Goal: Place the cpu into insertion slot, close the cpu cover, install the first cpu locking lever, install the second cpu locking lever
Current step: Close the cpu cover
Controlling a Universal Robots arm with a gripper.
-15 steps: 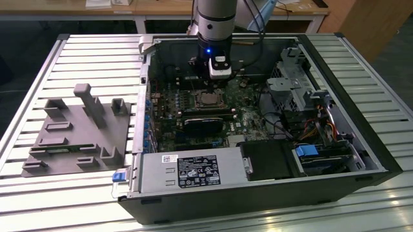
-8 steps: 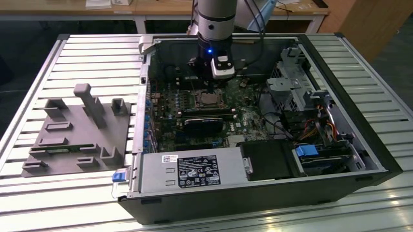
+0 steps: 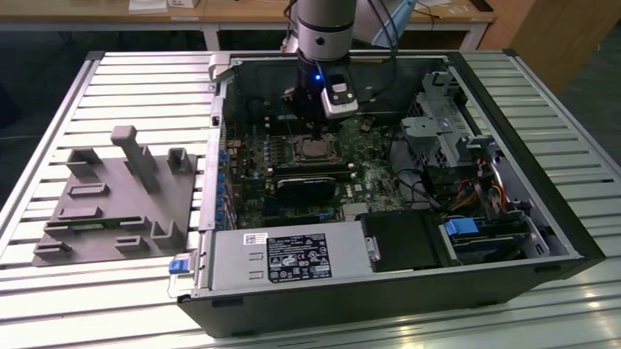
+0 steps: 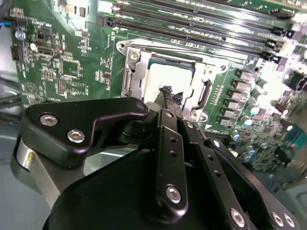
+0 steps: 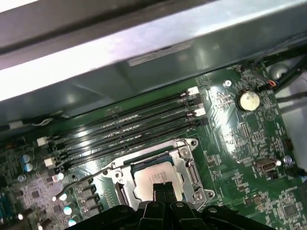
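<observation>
1. The open computer case [image 3: 408,291] lies on its side on a slatted table [image 3: 145,73], with the green motherboard [image 3: 374,174] facing up. The arm drops in from the top centre of the exterior view.
2. The gripper [image 4: 170,92] hangs right over the insertion slot [image 3: 295,150], which sits upper middle of the exterior view, a touch left of centre.
3. The claw looks clenched. In both wrist views the fingertips [image 5: 158,188] are pressed together, and I can't see anything between them.
4. The cpu [image 5: 149,176] is already sitting in the slot, dull silver top up, directly under the tips. No idea if they're actually touching it.
5. The cpu cover [image 5: 185,160] lies flat over the chip, which shows through its cut-out.
6. In the first wrist view a thin wire lever [image 5: 81,180] pokes out beside the socket. Can't tell if it's latched.
7. Long black memory slots [image 5: 124,129] run alongside the socket, and a grey fixture [image 3: 116,196] sits on the exterior view's left.
</observation>
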